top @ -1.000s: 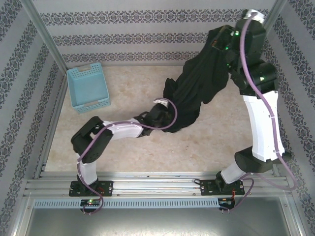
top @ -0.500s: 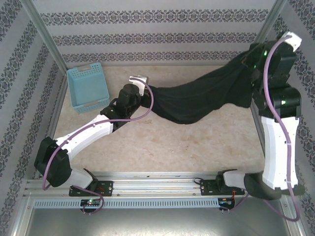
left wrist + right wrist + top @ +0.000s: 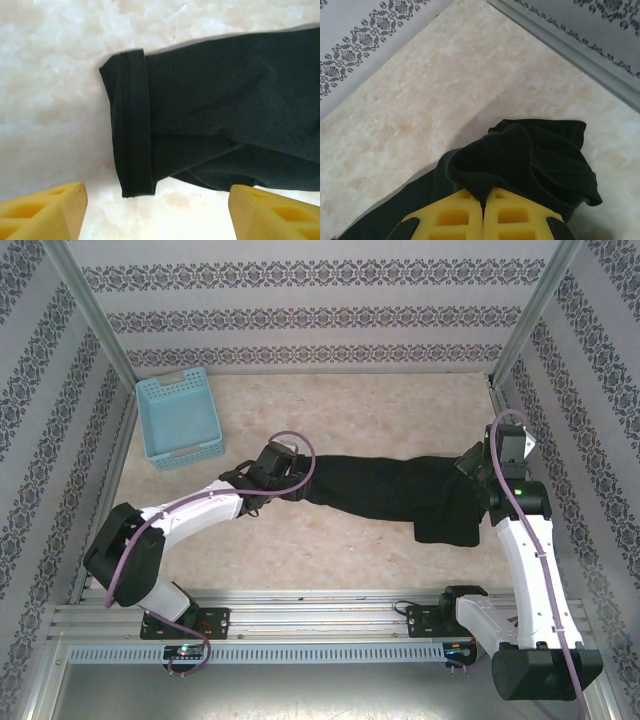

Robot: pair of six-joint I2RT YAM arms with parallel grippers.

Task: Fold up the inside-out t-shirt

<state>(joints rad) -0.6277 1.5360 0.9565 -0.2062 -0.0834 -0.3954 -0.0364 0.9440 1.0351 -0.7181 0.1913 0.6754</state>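
Shirt (image 3: 390, 495): plain black, soft, lying limp on the pale marbled table (image 3: 330, 410), drawn out into a long narrow band across mid-frame of the top view. It is flattish on the left and bunching into a wider, creased heap at the right end.

Long axis: running left to right in the top view, dipping slightly toward the lower right. In the left wrist view the shirt (image 3: 225, 120) is ending in a sleeve hem, a doubled band with a stitch line, its opening facing frame left and its edge running top to bottom.

Left gripper (image 3: 298, 488): sitting at the band's left end. Wrist view: gripper (image 3: 157, 192) with yellow fingers (image 3: 45, 210) spread wide apart in the bottom corners, the hem's lower corner lying between them, nothing being pinched.

Right gripper (image 3: 478, 480): sitting at the bunched right end. Wrist view: gripper (image 3: 483, 200) with fingers (image 3: 452, 217) pressed together, pinching a raised fold of shirt (image 3: 520, 150) that is humping up just over the tips.

Basket (image 3: 170, 380): light blue, sitting upper left of the top view, well apart from the shirt, its blue floor showing all over.
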